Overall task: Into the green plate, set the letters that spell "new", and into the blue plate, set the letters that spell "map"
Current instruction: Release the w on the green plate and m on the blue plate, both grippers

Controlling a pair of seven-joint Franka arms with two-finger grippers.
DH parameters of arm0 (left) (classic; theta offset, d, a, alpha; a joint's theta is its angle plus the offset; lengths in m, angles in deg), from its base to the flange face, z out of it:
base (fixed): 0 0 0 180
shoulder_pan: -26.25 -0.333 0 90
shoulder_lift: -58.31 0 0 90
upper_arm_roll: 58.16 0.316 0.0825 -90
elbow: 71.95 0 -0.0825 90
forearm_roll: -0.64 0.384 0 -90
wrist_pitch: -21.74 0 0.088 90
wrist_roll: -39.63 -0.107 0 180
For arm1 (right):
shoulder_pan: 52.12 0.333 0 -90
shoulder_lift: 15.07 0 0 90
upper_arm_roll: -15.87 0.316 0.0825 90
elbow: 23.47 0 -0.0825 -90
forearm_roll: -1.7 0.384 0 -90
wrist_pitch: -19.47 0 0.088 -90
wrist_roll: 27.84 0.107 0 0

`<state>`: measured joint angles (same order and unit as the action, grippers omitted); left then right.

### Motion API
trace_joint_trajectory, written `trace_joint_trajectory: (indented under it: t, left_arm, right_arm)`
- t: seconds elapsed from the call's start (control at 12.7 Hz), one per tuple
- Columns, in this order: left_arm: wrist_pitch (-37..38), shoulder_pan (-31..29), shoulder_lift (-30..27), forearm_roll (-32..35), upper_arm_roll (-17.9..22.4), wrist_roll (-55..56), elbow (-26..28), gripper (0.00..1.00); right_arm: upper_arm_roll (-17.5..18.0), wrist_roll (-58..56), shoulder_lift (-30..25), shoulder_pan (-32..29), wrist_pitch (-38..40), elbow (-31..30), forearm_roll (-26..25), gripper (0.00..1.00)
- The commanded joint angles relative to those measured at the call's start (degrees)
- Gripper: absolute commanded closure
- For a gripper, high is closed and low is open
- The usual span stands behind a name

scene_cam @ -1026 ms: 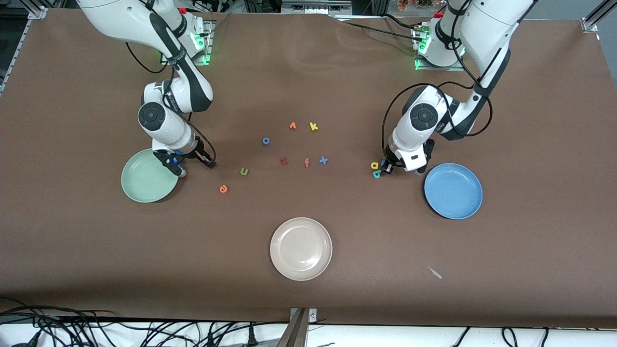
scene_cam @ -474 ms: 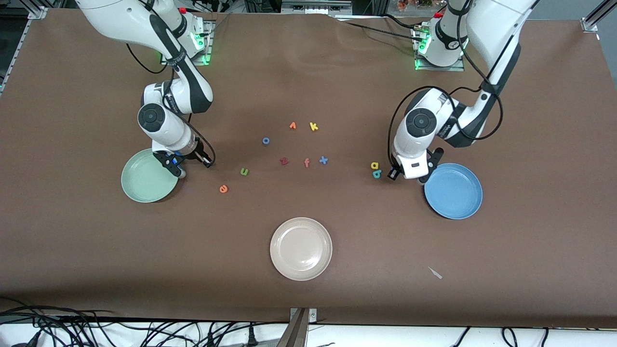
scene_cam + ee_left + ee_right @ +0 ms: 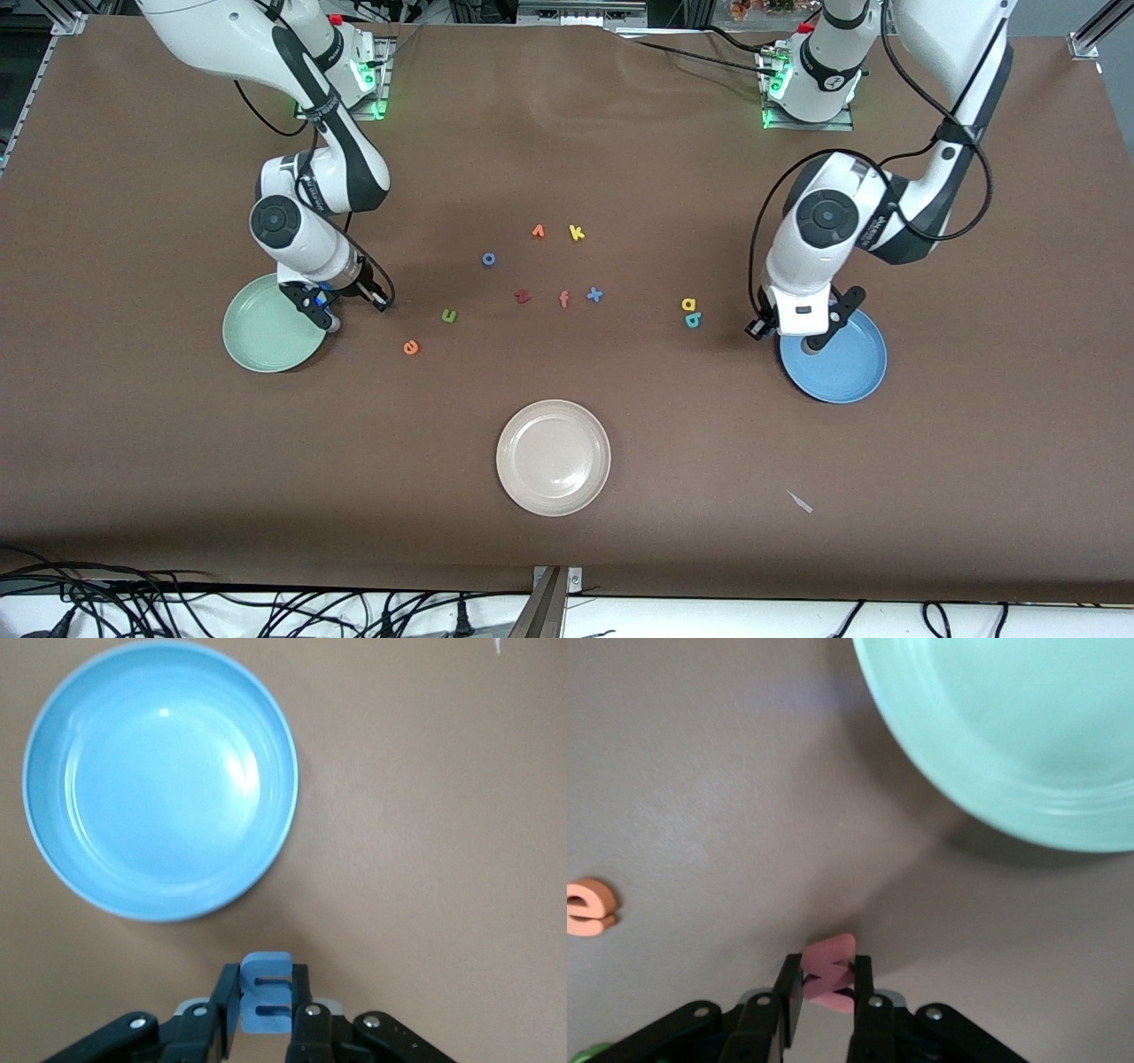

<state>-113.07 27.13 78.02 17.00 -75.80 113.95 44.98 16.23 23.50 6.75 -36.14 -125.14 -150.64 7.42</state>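
Observation:
My left gripper (image 3: pixel 265 981) is shut on the blue m (image 3: pixel 266 997) and hangs over the table just beside the blue plate (image 3: pixel 159 780). In the front view this gripper (image 3: pixel 780 335) is at the rim of the blue plate (image 3: pixel 846 365). The yellow a (image 3: pixel 688 304) and teal p (image 3: pixel 692 320) lie together toward the table's middle. My right gripper (image 3: pixel 828 970) is shut on the pink w (image 3: pixel 830 979), low over the table next to the green plate (image 3: pixel 1028 735). The orange e (image 3: pixel 410 347) and green n (image 3: pixel 449 315) lie near that gripper (image 3: pixel 323 312), beside the green plate (image 3: pixel 261 338).
Mid-table lie a blue o (image 3: pixel 488 259), an orange letter (image 3: pixel 538 231), a yellow k (image 3: pixel 576 232), a dark red z (image 3: pixel 522 296), a salmon f (image 3: pixel 563 299) and a blue x (image 3: pixel 594 294). A cream plate (image 3: pixel 553 456) sits nearer the camera, a white scrap (image 3: pixel 800 501) beside it.
My left gripper has carried the blue m from beside the a and p to the blue plate's rim. My right gripper has shut on the pink w and edged toward the green plate.

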Motion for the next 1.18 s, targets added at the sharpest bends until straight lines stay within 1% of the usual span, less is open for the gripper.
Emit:
trace_joint_trajectory:
  t: [0.0, 0.16, 0.39, 0.55, 0.63, 0.71, 0.79, 0.87, 0.95, 1.03, 1.11]
  left_arm:
    - [3.4, -3.7, -2.2, -3.6, -0.3, -11.8, -0.3, 1.0]
    - [3.9, -6.1, -2.2, -3.7, -0.3, -16.7, -0.2, 0.99]
    - [4.6, -9.5, -2.0, -3.7, -0.3, -24.5, -0.2, 0.98]
    - [4.6, -12.0, -1.6, -3.7, -0.3, -30.9, -0.3, 0.96]
    - [3.9, -12.9, -0.6, -3.7, -0.3, -33.6, -0.4, 0.96]
    - [2.9, -13.2, 1.4, -3.7, -0.3, -34.3, -1.9, 0.93]
    - [2.4, -13.2, 3.9, -3.7, -0.3, -34.3, -3.4, 0.89]
    - [2.2, -13.2, 6.0, -3.7, -0.2, -34.3, -4.7, 0.87]
    - [1.8, -13.3, 7.3, -3.7, -0.2, -34.3, -5.5, 0.84]
    - [1.6, -13.7, 8.4, -3.7, -0.2, -34.4, -6.4, 0.74]
    - [1.6, -14.2, 9.8, -3.7, -0.3, -34.4, -7.8, 0.62]
  right_arm:
    - [-3.4, -6.4, -2.6, -0.1, 12.4, 5.6, -1.8, 1.0]
    - [-7.3, -16.7, -3.9, -0.1, 14.2, 6.2, -1.8, 1.0]
    - [-13.1, -30.1, -3.0, -0.2, 14.4, 6.2, -1.8, 1.0]
    - [-14.9, -35.9, -2.0, -0.3, 14.0, 6.3, -1.8, 0.99]
    - [-15.1, -36.8, -1.9, -0.3, 14.0, 6.4, -1.7, 0.86]
    - [-15.1, -37.1, -1.9, -0.4, 14.2, 6.8, -1.8, 0.48]
    - [-15.1, -37.1, -1.9, -0.3, 14.5, 7.3, -1.7, 0.0]
    - [-15.2, -37.5, -2.0, -0.3, 14.8, 8.3, -1.7, 0.0]
    - [-15.2, -37.4, -2.1, -0.3, 16.9, 9.6, -1.7, 0.0]
    - [-15.1, -36.6, -2.1, -0.3, 19.9, 11.3, -1.6, 0.0]
    - [-15.0, -36.0, -2.1, 0.1, 22.9, 12.5, -1.2, 0.0]
